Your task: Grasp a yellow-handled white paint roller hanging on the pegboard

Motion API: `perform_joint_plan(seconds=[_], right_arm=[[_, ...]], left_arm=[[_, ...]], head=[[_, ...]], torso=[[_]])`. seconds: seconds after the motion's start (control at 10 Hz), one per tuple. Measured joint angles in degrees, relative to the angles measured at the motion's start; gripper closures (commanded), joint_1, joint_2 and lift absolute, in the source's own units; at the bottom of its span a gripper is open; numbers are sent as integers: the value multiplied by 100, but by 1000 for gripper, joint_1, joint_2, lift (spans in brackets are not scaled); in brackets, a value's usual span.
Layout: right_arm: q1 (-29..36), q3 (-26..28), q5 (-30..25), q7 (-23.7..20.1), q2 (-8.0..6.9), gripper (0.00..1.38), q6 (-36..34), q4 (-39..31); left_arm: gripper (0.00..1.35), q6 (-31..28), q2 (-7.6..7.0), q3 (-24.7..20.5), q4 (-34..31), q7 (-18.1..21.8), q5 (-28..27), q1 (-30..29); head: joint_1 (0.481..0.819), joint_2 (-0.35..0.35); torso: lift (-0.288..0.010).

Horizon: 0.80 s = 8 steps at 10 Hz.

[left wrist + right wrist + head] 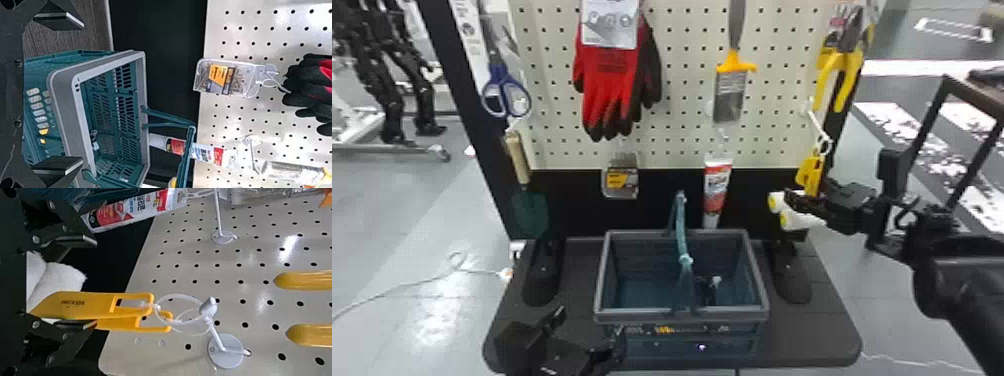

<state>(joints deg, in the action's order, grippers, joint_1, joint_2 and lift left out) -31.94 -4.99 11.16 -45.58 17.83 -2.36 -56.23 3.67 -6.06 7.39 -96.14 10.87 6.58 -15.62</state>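
So the right gripper [90, 282] is sitting right at the yellow-handled paint roller [90, 305]. The roller dangles from a white peg hook [213, 323] by a clear zip tie loop [176, 313], at the right end of the pegboard [254, 258], hanging down well below the board's bottom edge. The jaws are spread, one finger either side of the yellow handle. The handle looks close against one finger with a clear gap to the other, so nothing's pinched yet. The fluffy white sleeve [51, 280] sits deep between the fingers.

If it were me, I'd centre on the handle first so closing doesn't just shove it sideways, since the thing hangs free on that tie and will likely swing. Clamp on the hard yellow plastic, not the squishy sleeve. Then I'd lift up and out along the hook so the loop clears the upturned tip, because a straight yank would probably snag.

The left gripper [80, 94] waits low by the front of the teal basket [602, 270], fingers wide apart.

As for writing, there's a small dark line of print on the yellow handle, too fine for me to trust. There's a red and white label on the tube [195, 150], a yellow label on the clear screw box [227, 78], and a printed card on the red gloves [612, 85], none of it legible enough to quote
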Motion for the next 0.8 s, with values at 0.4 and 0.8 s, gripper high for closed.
perform_joint_plan(seconds=[0.4, 0.8], right_arm=[[12, 16, -144, -44, 63, 1288, -55, -35], [12, 16, -167, -65, 80, 1288, -114, -63]], left_arm=[[104, 8, -18, 0, 0, 2, 14, -2], [104, 2, -18, 0, 0, 0, 18, -2]], head=[[549, 0], [549, 0]], torso=[[-100], [-100]])
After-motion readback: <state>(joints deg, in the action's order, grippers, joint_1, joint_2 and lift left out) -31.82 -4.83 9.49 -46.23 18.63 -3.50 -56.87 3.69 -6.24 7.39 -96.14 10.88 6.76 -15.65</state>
